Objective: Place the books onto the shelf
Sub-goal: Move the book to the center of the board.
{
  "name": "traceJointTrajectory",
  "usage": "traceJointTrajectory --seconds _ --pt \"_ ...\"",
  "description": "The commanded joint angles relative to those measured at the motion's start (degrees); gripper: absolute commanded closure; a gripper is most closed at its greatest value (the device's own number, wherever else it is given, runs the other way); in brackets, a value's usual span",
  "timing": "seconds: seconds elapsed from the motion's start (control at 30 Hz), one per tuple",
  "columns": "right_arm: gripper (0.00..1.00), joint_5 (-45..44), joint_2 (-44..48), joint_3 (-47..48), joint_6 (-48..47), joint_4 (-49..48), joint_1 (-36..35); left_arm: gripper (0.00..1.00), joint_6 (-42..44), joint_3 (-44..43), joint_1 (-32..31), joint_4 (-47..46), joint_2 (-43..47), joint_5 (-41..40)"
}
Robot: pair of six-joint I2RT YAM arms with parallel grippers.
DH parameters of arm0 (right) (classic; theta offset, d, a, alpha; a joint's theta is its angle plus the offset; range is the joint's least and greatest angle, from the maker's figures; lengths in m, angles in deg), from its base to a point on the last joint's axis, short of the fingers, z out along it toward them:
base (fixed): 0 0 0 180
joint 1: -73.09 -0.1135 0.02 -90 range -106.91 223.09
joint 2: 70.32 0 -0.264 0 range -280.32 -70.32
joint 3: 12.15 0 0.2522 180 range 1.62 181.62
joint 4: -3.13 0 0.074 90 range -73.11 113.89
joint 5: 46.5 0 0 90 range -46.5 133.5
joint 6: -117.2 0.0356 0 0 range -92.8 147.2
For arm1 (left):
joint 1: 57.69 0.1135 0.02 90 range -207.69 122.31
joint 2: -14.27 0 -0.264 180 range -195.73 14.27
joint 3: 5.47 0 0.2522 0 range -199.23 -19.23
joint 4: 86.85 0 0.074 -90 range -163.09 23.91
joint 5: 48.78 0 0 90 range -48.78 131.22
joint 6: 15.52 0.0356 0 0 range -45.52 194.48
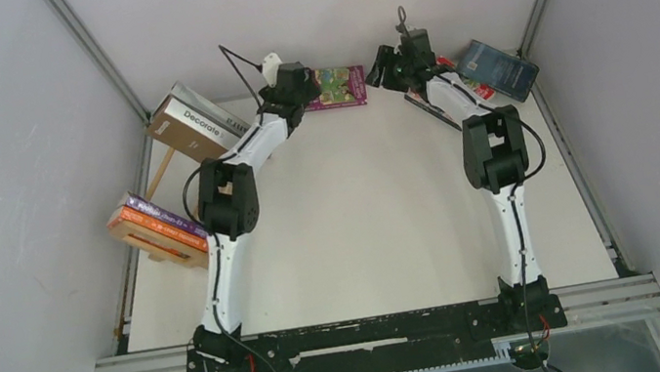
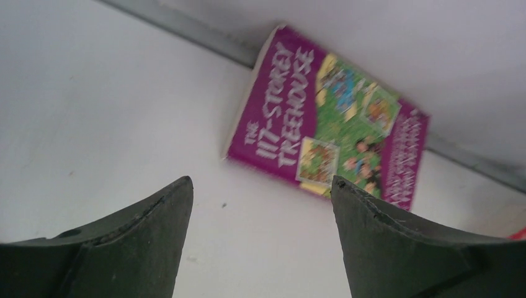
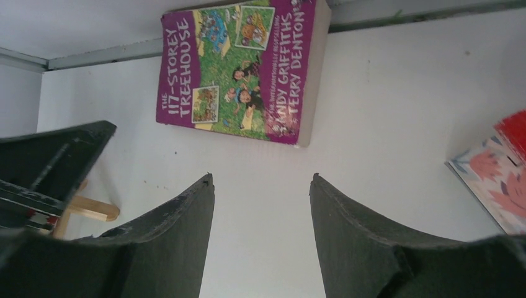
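Your purple Treehouse paperback (image 1: 336, 86) lies flat, cover up, far centre; orange and purple books (image 1: 159, 221) rest on the wooden shelf (image 1: 156, 249), left.

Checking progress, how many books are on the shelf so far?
4: brown book and grey book at the shelf's far end, purple book and orange book nearer; others may be hidden.

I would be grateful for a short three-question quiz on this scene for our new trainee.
1. True or false: the left gripper and the right gripper are both open and empty.
2. How does the purple Treehouse book lie? A: flat on the table by the far wall. B: clamped in the right gripper. C: standing upright.
3. Fill in: the brown book at the far left is titled ____.
Key: 1 true; 2 A; 3 Decorate.
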Motion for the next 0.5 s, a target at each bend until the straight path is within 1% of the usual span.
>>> traceJointTrajectory --seconds 0.0,0.1,0.2,0.47 --pt "0.35 1.6 -1.3 6.8 -1.0 0.1 -0.6 0.14 -4.1 -9.0 1.0 0.4 -2.6 4.4" --pt "0.35 2.0 -2.4 8.7 -0.5 0.7 -0.5 0.14 -5.3 -11.9 1.8 0.7 -4.8 6.5" --pt "0.35 2.7 -4.8 12.9 0.5 2.5 -0.4 0.14 -6.5 -13.7 2.0 0.8 -6.5 7.4" --pt "0.35 4.0 -11.8 22.9 5.5 4.3 -0.1 0.14 -16.2 -15.8 3.1 1.0 -10.1 9.8"
